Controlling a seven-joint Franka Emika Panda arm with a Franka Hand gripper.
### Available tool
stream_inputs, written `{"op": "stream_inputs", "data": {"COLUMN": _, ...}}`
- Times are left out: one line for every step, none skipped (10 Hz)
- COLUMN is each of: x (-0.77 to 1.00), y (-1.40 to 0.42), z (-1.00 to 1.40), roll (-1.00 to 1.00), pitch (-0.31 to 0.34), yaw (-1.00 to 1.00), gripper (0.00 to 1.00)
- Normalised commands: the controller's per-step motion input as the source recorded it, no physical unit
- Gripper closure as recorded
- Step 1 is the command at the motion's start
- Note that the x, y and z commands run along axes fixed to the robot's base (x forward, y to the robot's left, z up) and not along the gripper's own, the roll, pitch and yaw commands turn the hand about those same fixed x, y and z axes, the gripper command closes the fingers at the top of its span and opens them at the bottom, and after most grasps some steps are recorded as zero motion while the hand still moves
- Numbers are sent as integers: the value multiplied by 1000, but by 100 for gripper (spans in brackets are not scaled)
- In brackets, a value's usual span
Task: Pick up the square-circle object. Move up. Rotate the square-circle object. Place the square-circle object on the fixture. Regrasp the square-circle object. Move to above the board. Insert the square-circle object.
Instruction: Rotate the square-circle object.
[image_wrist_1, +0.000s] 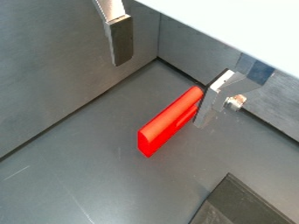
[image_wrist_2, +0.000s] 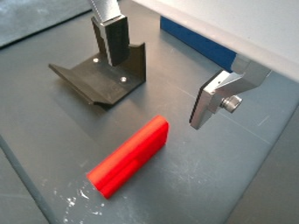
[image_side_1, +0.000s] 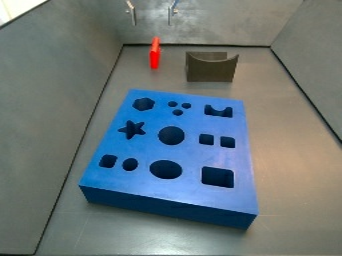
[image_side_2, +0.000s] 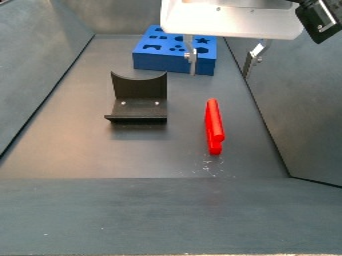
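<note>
I am looking down the bin at the board (image_side_1: 171, 150), the biggest thing here, lying well away from the gripper (image_side_1: 152, 12) toward the near end in a side view. The fixture (image_side_2: 136, 98) is sitting closer, just off to one side of the gripper, with nothing on it. The square-circle object (image_wrist_2: 131, 156) is lying flat on the floor almost directly under the gripper, between the lines of the two fingers in both wrist views, and beside the fixture without touching it.

The gripper (image_wrist_1: 173, 63) is hanging above the piece with its fingers spread wide and nothing between them, so I am reading this as the approach to the first pick.

The piece is looking like a small rigid block, probably light, with smooth faces that may slip a little. I am planning to close on its two long flat sides near the middle. Its notched end is hard to make out from here, so I am avoiding that part.
</note>
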Motion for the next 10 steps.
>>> {"op": "stream_inputs", "data": {"x": 4, "y": 1, "z": -1000, "roll": 1, "pitch": -6, "yaw": -41, "gripper": 0}}
{"op": "stream_inputs", "data": {"x": 12, "y": 0, "z": -1000, "roll": -2, "pitch": -26, "yaw": -41, "gripper": 0}}
{"op": "stream_inputs", "data": {"x": 13, "y": 1, "z": -1000, "roll": -6, "pitch": -32, "yaw": -37, "gripper": 0}}
{"op": "stream_inputs", "data": {"x": 19, "y": 3, "z": -1000, "roll": -19, "pitch": -41, "yaw": -22, "gripper": 0}}
{"op": "stream_inputs", "data": {"x": 21, "y": 4, "z": -1000, "roll": -25, "pitch": -43, "yaw": -16, "gripper": 0}}
{"op": "stream_inputs", "data": {"x": 33, "y": 5, "z": -1000, "roll": -40, "pitch": -42, "yaw": -6, "gripper": 0}}
{"op": "stream_inputs", "data": {"x": 39, "y": 6, "z": -1000, "roll": -46, "pitch": -41, "yaw": -2, "gripper": 0}}
{"op": "stream_inputs", "data": {"x": 50, "y": 9, "z": -933, "roll": -56, "pitch": -39, "yaw": 4, "gripper": 0}}
{"op": "stream_inputs", "data": {"x": 51, "y": 10, "z": -762, "roll": -66, "pitch": -33, "yaw": 9, "gripper": 0}}
{"op": "stream_inputs", "data": {"x": 48, "y": 9, "z": -639, "roll": -71, "pitch": -38, "yaw": 13, "gripper": 0}}
